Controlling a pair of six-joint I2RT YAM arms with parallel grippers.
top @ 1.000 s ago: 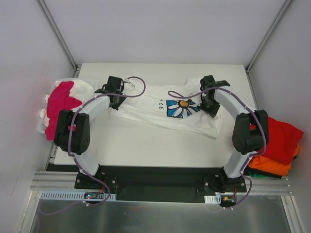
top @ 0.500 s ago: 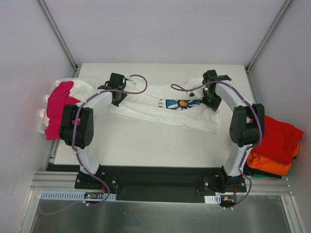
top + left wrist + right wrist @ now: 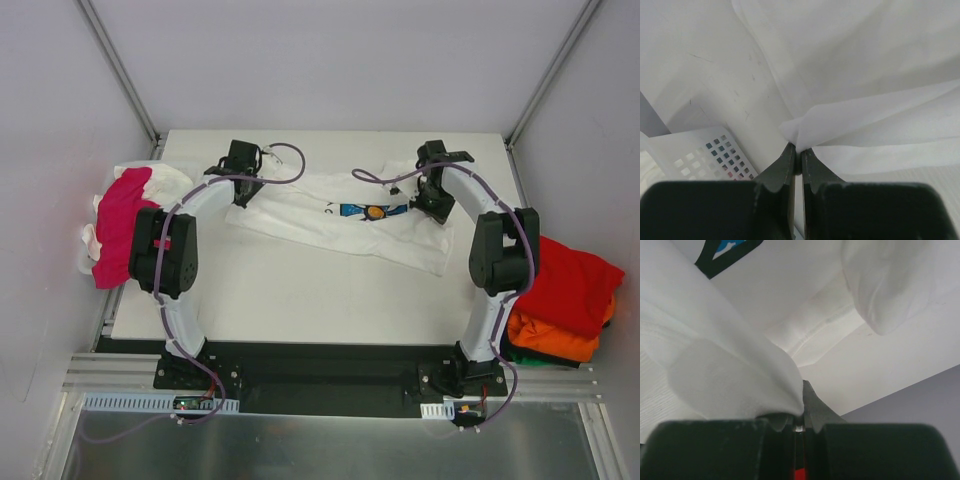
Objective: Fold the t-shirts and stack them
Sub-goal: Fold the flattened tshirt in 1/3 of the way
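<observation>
Now, both pairs of jaws are clenched on the white shirt (image 3: 340,215), one end each of its near edge, folding it toward the far side.

My left gripper (image 3: 796,150) pinches a peak of white cloth at its very tips; my right gripper (image 3: 801,407) grips a bunched fold likewise. Outward from there, the shirt lies on the far half of the table (image 3: 300,300), long axis running side to side between the arms, its lifted part trailing from the jaws toward the bases. Neither arm is nearer, so I judge the fold needs both together. A pink shirt (image 3: 122,225) sits off the left edge, red and orange shirts (image 3: 570,280) off the right.
</observation>
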